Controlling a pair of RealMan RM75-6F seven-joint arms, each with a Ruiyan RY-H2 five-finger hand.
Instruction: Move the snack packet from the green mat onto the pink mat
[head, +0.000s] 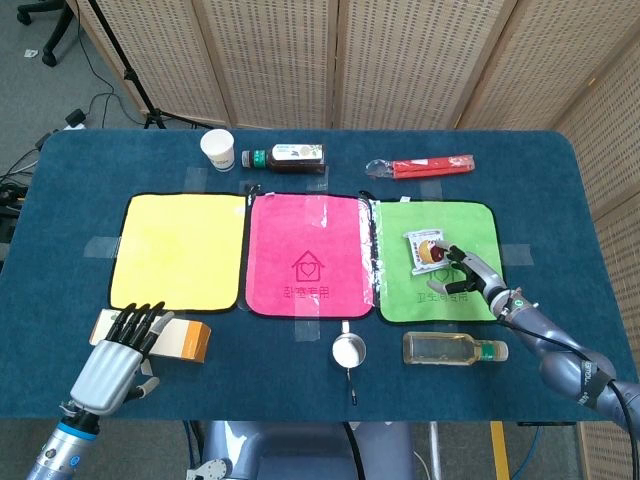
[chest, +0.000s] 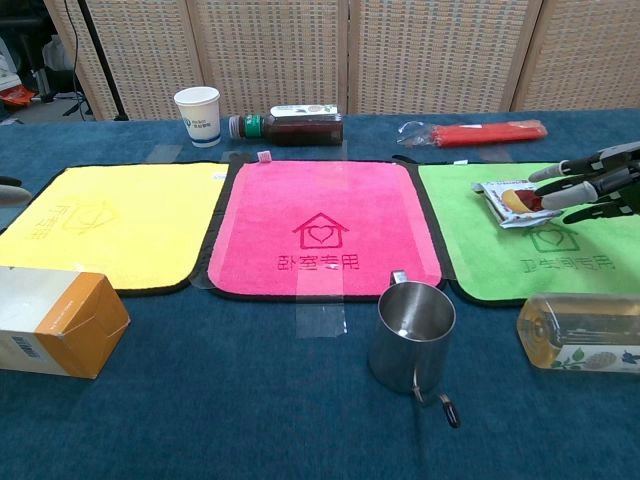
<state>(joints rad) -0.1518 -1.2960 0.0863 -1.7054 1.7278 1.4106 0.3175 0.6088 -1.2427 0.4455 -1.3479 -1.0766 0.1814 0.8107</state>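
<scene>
snack packet (head: 424, 249) on green mat (head: 400, 290) | pink mat (head: 308, 255) left of it | right hand (head: 462, 269) at packet

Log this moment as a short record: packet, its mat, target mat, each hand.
packet: snack packet lies on the green mat, near its middle
target: pink mat bears nothing
right hand: right hand at the packet's right edge, fingers over it; grip not confirmed
left hand: left hand open, by the cardboard box

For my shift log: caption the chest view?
Right hand reaches the snack packet on the green mat; pink mat waits.
</scene>
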